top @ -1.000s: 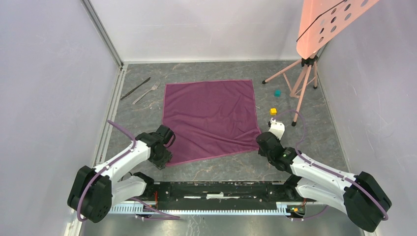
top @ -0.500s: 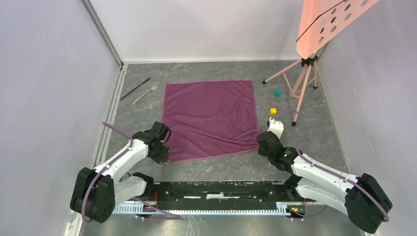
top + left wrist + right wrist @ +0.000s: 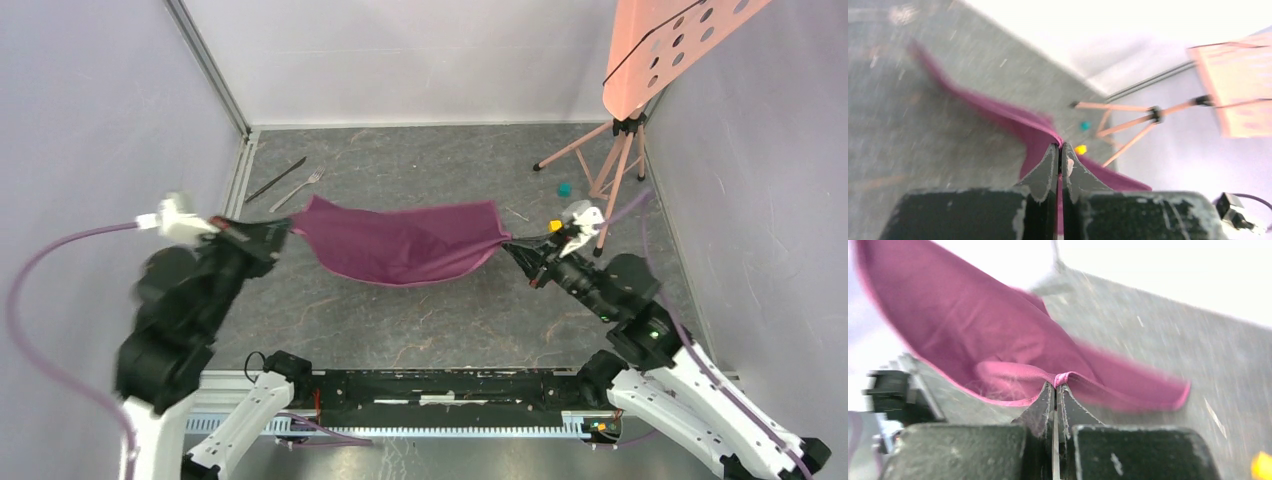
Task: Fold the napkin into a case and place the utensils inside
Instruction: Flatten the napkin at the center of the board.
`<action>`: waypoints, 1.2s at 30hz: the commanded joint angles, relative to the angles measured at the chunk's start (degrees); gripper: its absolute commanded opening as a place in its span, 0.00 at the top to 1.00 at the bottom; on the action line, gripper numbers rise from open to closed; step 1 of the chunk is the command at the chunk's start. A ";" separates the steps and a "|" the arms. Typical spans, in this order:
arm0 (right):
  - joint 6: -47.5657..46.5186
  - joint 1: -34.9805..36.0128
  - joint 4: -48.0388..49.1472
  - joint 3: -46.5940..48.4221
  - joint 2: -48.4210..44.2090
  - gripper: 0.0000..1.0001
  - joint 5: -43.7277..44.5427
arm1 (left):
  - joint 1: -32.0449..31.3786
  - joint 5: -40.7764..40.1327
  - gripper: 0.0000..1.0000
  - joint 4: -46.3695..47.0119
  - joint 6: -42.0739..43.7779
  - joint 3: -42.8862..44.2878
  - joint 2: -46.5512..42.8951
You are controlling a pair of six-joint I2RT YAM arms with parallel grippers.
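The plum-purple napkin (image 3: 400,245) hangs slack in the air between both arms, sagging in the middle over the grey table (image 3: 420,320). My left gripper (image 3: 288,230) is shut on the napkin's left corner (image 3: 1048,132). My right gripper (image 3: 508,243) is shut on the right corner (image 3: 1062,377). In both wrist views the jaws are pressed together with purple cloth pinched at the tips. The dark knife (image 3: 276,179) and silver fork (image 3: 297,189) lie side by side at the far left of the table, beyond the left gripper.
A pink perforated board on a tripod (image 3: 620,150) stands at the far right. A teal cube (image 3: 565,188) and a yellow cube (image 3: 555,226) lie near its legs, close to my right gripper. Walls close in on both sides.
Both arms rose from the near corners of the flat napkin and swung up and back, lifting the cloth off the table; the right gripper closed on its corner first.
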 commanded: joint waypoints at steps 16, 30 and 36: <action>0.24 0.01 15.23 10.11 2.87 1.00 12.91 | 0.44 -13.13 0.98 17.45 24.56 12.72 6.38; 0.29 -16.11 26.47 3.72 37.91 1.00 30.22 | 8.76 -9.61 0.98 39.01 23.01 9.64 52.11; -1.65 -23.29 27.53 13.65 54.75 1.00 14.21 | 11.54 1.50 0.98 37.65 21.88 20.32 68.01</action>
